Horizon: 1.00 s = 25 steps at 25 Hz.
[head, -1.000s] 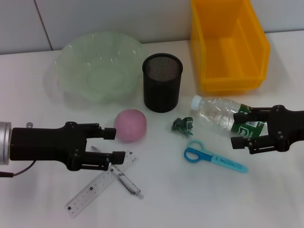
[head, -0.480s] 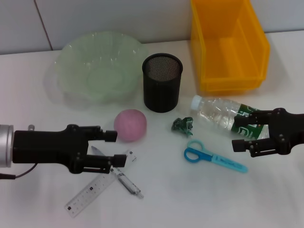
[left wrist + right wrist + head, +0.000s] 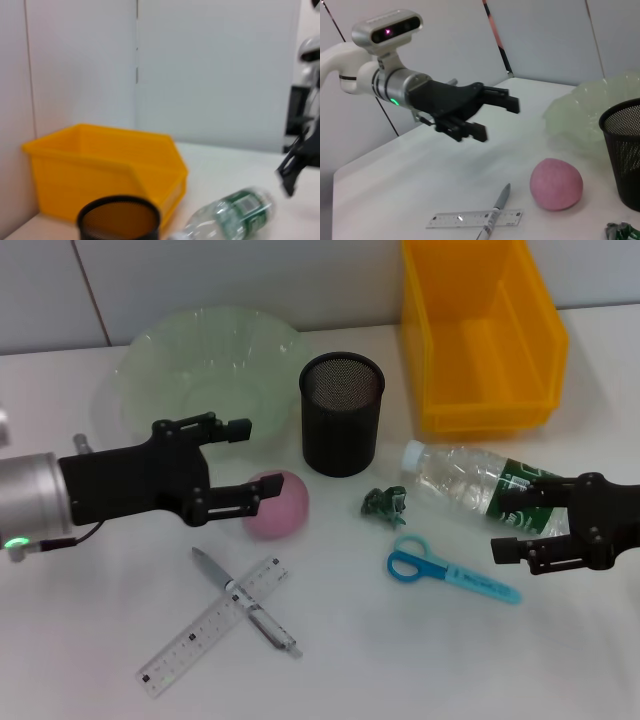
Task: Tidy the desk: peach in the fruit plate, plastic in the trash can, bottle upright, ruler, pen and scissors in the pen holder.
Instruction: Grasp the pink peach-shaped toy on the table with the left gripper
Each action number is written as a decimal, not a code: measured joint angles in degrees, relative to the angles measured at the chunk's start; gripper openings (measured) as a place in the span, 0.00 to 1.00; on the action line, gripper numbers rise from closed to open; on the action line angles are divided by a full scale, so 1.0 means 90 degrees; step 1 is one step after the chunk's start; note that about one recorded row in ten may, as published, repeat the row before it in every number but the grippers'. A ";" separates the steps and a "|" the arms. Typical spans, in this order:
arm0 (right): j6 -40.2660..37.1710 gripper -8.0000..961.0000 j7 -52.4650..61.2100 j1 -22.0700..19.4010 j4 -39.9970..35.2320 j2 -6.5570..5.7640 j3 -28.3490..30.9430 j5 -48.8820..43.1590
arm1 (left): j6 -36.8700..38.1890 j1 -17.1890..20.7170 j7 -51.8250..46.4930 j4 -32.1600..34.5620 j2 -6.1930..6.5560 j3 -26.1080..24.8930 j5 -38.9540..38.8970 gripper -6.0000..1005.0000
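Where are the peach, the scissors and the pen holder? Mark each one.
peach [image 3: 283,506]: head view, on its visible pink right half beside the left gripper.
scissors [image 3: 405,564]: head view, on the blue handle loops.
pen holder [image 3: 341,430]: head view, on the black mesh wall.

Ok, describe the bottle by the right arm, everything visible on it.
The bottle is clear plastic with a white cap and a green label, and it looks empty. It lies on its side on the white desk, cap toward the black pen holder, in front of the yellow bin. The right tool is open around its label end.
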 joint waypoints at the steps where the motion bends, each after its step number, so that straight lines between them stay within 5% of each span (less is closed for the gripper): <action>1: 0.0002 0.85 0.0003 -0.0011 0.0000 -0.0001 0.0002 -0.0001 | 0.0000 0.0000 0.0000 0.0000 0.0000 0.0000 0.0000 0.75; 2: 0.0007 0.85 0.0012 -0.0015 0.0000 -0.0002 0.0002 -0.0001 | -0.0907 -0.0076 0.0526 -0.0166 -0.0012 0.0497 -0.0401 0.75; 14: 0.0054 0.85 0.0172 -0.0030 0.0000 -0.0017 0.0002 -0.0100 | -0.3017 -0.0315 0.0551 -0.0162 -0.0028 0.2542 -0.0673 0.73; 15: 0.0057 0.85 0.0177 -0.0029 0.0000 -0.0017 0.0004 -0.0103 | -0.3539 -0.0365 0.0440 -0.0149 -0.0030 0.3076 -0.0703 0.73; 25: 0.0088 0.84 0.0251 -0.0027 0.0000 -0.0016 0.0005 -0.0162 | -0.4135 -0.0449 0.0040 -0.0106 0.0025 0.3714 -0.0610 0.72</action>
